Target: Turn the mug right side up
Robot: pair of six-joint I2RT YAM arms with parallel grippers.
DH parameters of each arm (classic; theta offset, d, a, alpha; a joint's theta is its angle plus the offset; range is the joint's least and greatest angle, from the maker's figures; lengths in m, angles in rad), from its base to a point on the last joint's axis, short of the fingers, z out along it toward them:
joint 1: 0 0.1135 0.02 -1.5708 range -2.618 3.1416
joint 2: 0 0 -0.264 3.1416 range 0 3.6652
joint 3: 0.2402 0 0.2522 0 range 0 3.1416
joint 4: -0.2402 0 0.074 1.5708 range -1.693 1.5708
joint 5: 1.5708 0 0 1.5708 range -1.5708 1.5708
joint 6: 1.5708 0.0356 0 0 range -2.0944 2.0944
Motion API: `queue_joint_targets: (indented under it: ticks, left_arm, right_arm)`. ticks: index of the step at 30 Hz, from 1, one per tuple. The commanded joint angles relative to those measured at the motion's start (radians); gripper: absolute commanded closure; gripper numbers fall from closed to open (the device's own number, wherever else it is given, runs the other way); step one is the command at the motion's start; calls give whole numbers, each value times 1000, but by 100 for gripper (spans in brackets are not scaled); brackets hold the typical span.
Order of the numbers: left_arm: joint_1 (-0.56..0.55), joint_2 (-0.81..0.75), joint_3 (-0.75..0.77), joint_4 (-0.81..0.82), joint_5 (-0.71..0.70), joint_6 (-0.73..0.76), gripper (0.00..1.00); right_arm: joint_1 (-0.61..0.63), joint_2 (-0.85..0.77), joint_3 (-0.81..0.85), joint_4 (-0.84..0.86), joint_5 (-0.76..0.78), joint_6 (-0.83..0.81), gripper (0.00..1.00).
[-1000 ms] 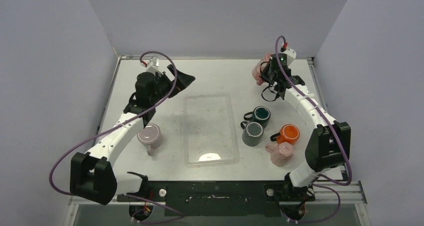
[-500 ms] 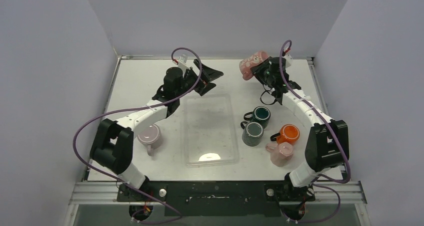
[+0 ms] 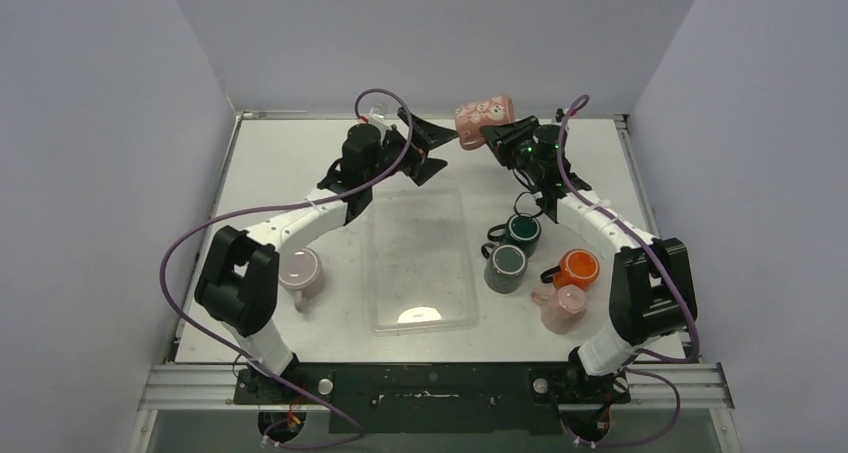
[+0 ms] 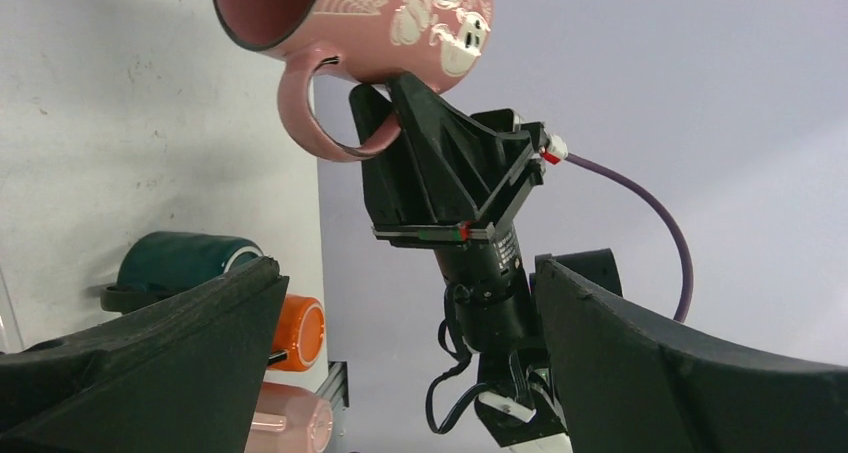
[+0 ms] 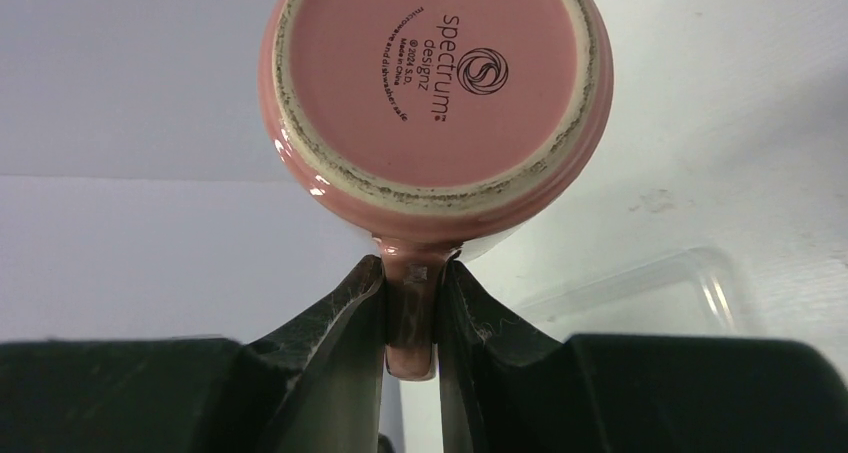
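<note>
two pincers meet at the upper middle of the top view. the left gripper point(image 3: 437, 151) gapes wide and empty, just left of the mug point(image 3: 485, 120). the mug hangs in the air on its side, mouth toward the left gripper and base toward the right gripper point(image 5: 411, 278), which is clamped on the handle point(image 5: 411, 318) alone. that thin pinch looks like the weak point: the mug could swing or slip round it. if the left jaws close off-centre, or the right lets go early, the mug could drop to the table point(image 3: 300, 173), perhaps onto the cups point(image 3: 505, 263) at lower right.
</note>
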State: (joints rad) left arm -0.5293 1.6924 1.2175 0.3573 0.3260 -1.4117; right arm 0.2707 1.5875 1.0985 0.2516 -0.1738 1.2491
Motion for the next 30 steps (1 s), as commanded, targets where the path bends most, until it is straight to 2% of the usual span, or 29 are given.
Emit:
queue_joint_targets:
  ticks: [1,6,13,23,30]
  left_arm:
    - [-9,31,72,15,-17,-53,5]
    - [-11,81,122,45,1,-85,15]
    - [-6,159,175,175,39,-174,40]
    - [7,209,263,149,13,-165,43]
    - [12,218,272,172,4,-180,60]
  right_arm:
    - [14,-58,10,346,-45,97,95]
    - [22,-56,-9,437,-67,157,95]
    - [27,-51,-24,499,-98,214,95]
    - [34,-43,-50,556,-125,272,95]
    - [35,-37,-60,577,-138,292,95]
